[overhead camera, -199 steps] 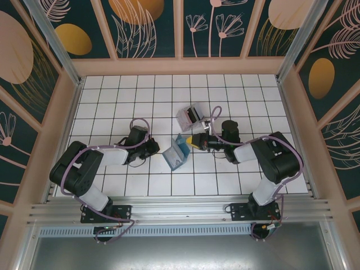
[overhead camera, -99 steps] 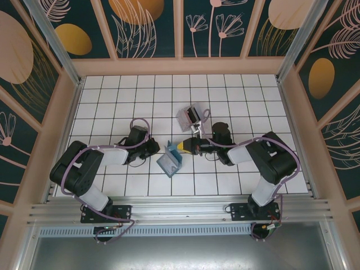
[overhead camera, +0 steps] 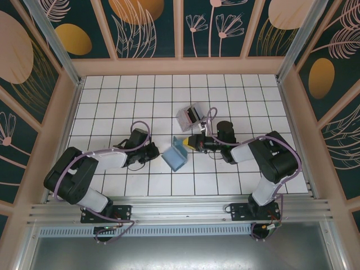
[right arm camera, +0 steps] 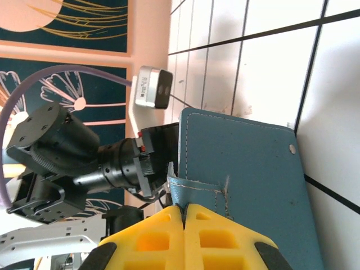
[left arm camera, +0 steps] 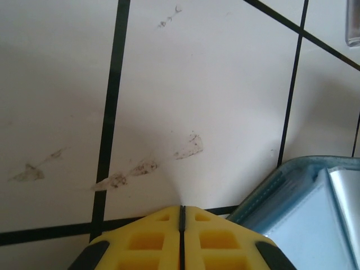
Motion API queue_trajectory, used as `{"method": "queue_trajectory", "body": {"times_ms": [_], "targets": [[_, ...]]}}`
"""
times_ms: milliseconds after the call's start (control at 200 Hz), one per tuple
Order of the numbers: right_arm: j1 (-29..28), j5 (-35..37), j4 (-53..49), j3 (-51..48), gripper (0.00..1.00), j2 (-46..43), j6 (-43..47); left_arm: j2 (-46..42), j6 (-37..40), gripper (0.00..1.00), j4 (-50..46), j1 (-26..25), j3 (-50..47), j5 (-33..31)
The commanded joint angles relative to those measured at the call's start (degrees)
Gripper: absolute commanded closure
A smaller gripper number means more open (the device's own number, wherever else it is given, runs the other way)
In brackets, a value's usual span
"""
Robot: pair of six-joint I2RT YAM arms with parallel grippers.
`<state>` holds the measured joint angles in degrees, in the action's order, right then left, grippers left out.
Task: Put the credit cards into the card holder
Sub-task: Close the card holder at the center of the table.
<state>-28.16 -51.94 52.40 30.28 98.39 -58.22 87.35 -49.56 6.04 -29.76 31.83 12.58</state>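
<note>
R end effector (right arm camera: 181, 209): shut, pinching a flap on the card holder (right arm camera: 242, 163); we think to prop it up.
L end effector (left arm camera: 181, 212): shut, empty, at holder's 9 o'clock; prob. waiting.
Top cam: holder tilted mid-bench (overhead camera: 112, 95), clear stand (overhead camera: 185, 119) at its 1 o'clock.
R wrist cam: flap pinch, too small from above.

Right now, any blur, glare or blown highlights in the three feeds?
Top external: even light, sharp, no glare. Left wrist: smudges on the tiles sharp; left pincer and card holder soft, pale sheen on its inner sleeve. Right wrist: card holder stitching crisp, tiles nearly blown out, right pincer slightly soft.
</note>
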Motion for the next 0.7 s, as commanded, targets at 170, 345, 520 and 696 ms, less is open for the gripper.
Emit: {"method": "queue_trajectory", "body": {"times_ms": [170,345,520,696], "targets": [[-7.5,11.6,-28.8,7.3,1.00,-7.0,22.0,6.0,-0.2,0.90,-0.2,-0.2,-2.0,1.1],[-12.0,14.3,-33.4,10.2,1.00,-6.4,24.3,10.5,-3.1,0.90,8.5,-0.3,-3.4,6.4],[-17.7,18.8,-42.6,15.9,1.00,-0.9,30.1,10.5,-0.6,0.91,3.9,-0.2,-2.2,2.9],[-22.3,24.4,-50.5,21.2,0.99,4.1,34.8,12.7,0.3,0.92,3.0,0.6,-2.0,2.1]]}}
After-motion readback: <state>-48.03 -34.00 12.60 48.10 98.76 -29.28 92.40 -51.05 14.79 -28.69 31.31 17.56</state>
